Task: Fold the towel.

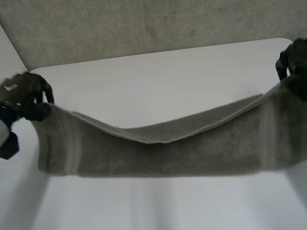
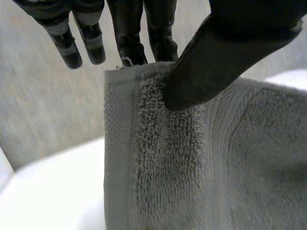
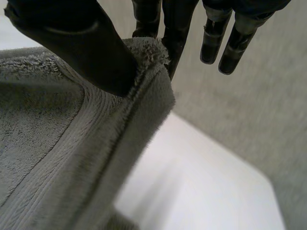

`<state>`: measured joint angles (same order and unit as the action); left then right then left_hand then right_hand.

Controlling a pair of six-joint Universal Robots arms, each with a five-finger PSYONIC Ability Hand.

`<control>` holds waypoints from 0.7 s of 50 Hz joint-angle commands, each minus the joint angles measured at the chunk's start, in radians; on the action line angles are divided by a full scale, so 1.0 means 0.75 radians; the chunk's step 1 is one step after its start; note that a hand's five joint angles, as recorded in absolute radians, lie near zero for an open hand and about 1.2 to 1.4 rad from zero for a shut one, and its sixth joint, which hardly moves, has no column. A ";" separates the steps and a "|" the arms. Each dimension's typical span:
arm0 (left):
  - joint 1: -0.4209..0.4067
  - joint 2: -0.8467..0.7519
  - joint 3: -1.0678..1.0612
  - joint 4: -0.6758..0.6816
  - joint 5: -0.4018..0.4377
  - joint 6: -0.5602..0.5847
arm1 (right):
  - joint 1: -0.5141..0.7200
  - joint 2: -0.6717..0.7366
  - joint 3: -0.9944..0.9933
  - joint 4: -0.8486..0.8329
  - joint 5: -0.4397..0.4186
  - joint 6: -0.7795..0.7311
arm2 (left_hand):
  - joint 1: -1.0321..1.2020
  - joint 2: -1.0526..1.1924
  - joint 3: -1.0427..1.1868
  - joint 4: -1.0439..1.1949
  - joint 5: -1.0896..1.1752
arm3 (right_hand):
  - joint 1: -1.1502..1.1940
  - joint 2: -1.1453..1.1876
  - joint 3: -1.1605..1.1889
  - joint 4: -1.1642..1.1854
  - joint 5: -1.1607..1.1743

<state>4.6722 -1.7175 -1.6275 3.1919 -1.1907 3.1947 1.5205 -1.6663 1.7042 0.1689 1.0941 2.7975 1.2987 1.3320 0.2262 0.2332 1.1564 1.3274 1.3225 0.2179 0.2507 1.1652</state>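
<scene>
Head view: the grey towel hangs stretched between the two hands above the white counter, doubled along its length and sagging in the middle. The left robot hand grips the towel's one end, the right robot hand the other end, partly cut off by the frame. A small pale mark on each hand's back is too small to read.

Left wrist view: the left robot hand pinches the towel's upper corner, thumb in front, two fingers half hidden behind the cloth, the other fingers straight and free beside it. The counter lies below the towel.

Right wrist view: the right robot hand pinches the towel's upper corner the same way, with the counter below the towel.
</scene>
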 commanded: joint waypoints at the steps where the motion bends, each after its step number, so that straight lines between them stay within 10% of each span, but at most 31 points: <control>1: 0.113 0.343 -0.117 0.009 0.131 -0.152 | -0.037 -0.216 0.025 0.155 -0.131 -0.004 | 0.130 0.086 -0.069 -0.078 0.087 | 0.092 0.098 -0.058 -0.102 0.075; 9: 0.144 -0.012 0.004 -0.006 0.178 -0.165 | -0.054 0.140 0.012 0.170 -0.193 -0.075 | 0.130 0.086 -0.069 -0.078 0.087 | 0.092 0.098 -0.058 -0.102 0.075; 17: 0.025 -0.426 0.208 -0.100 0.015 -0.008 | 0.008 0.538 -0.145 0.196 0.087 -0.327 | 0.130 0.086 -0.069 -0.078 0.087 | 0.092 0.098 -0.058 -0.102 0.075; 35: -0.040 -0.588 0.356 -0.131 -0.092 0.121 | 0.026 0.667 -0.243 0.063 0.165 -0.302 | 0.130 0.086 -0.069 -0.078 0.087 | 0.092 0.098 -0.058 -0.102 0.075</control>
<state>4.6439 -2.1609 -1.3737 3.0903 -1.2635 3.2909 1.5368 -1.1958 1.5509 0.2353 1.2178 2.5646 1.2988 1.3338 0.2262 0.2332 1.1564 1.3274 1.3228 0.2179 0.2507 1.1654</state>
